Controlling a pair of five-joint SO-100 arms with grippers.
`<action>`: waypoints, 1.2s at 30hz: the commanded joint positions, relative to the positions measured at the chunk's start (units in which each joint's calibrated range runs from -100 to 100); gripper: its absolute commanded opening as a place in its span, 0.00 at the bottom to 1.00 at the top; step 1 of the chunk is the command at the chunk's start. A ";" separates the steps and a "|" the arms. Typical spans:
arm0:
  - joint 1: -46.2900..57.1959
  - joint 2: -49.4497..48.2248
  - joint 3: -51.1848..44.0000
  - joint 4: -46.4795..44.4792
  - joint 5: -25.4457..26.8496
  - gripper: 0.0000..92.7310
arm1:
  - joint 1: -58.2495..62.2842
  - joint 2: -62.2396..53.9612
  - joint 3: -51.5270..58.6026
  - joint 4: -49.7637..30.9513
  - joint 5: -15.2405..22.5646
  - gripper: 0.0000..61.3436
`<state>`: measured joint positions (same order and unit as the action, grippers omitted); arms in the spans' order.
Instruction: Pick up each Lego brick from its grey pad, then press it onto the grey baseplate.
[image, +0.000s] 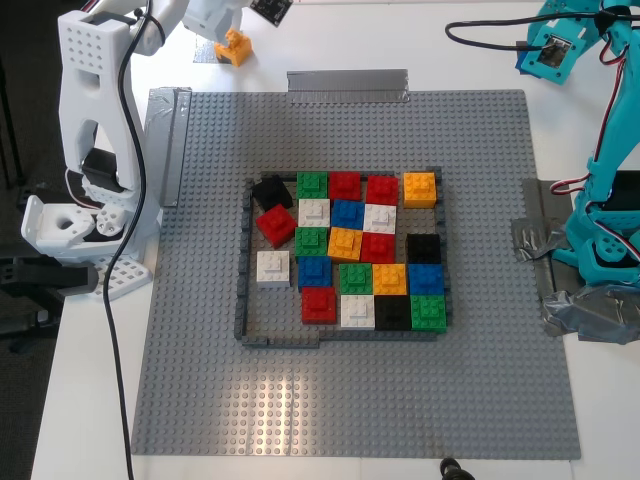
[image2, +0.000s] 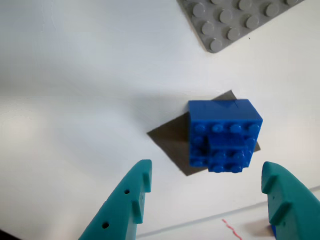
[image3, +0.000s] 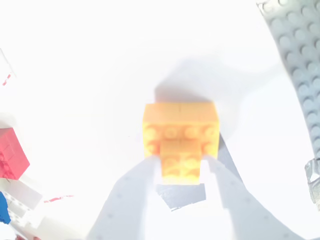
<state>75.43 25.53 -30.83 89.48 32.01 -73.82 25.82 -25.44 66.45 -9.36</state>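
A blue Lego brick (image2: 222, 135) sits on its grey pad (image2: 167, 137) on the white table, just off a corner of the grey baseplate (image2: 235, 20). My first gripper (image2: 206, 166), teal, is open, its fingers short of the brick on either side. It hangs at the exterior view's top right (image: 548, 52). My second gripper (image3: 182, 160), white, is shut on the orange Lego brick (image3: 180, 135) over its grey pad (image3: 182, 196). That brick (image: 235, 47) shows at the exterior view's top left, beyond the baseplate (image: 200, 350).
A thin dark-grey frame (image: 243, 260) on the baseplate holds several coloured bricks. Grey tape strips (image: 347, 85) (image: 168, 130) hold the plate's far and left edges in the exterior view. A black cable (image: 125, 250) hangs by the white arm. A red brick (image3: 10, 152) lies near the orange one.
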 joint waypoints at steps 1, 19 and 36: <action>-0.10 -0.55 1.17 -2.74 -0.14 0.26 | 0.44 -2.82 -0.43 -0.46 -0.09 0.04; -1.77 -0.55 2.79 -7.13 -1.70 0.26 | 2.76 -16.89 -1.79 11.82 2.84 0.00; -1.91 -0.55 5.05 -11.77 -2.63 0.24 | 12.12 -46.16 12.57 31.84 5.08 0.00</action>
<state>73.73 25.61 -25.56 77.74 29.61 -65.18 -9.07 -14.12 93.64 -4.67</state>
